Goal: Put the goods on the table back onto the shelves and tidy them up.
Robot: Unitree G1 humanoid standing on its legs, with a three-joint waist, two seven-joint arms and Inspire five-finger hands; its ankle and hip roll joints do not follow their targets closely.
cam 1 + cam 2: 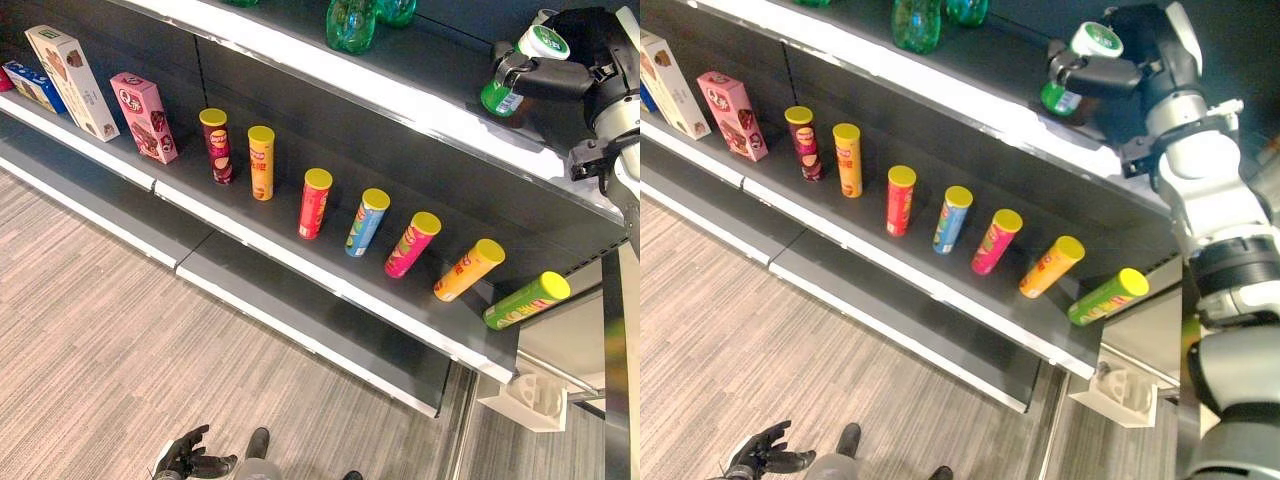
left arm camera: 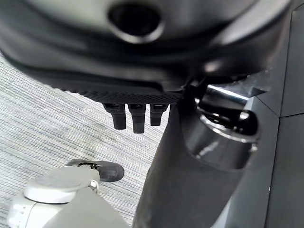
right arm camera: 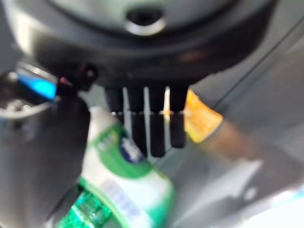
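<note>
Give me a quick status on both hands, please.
Right hand shut on green bottle at upper shelf. Left hand open, low, idle. Nothing blocking.

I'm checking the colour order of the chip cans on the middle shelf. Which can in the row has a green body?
The green can, last in the row at the robot's right end, beside the orange can. The others are maroon, yellow, red, blue, pink and orange; all have yellow lids.

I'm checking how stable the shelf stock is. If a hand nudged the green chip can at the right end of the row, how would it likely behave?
The green chip can is a tall, narrow cylinder, so it would probably tip from a nudge near its yellow lid. Once on its side, the round body would likely roll along the shelf. It stands near the shelf's open right end, so it might fall off.
</note>
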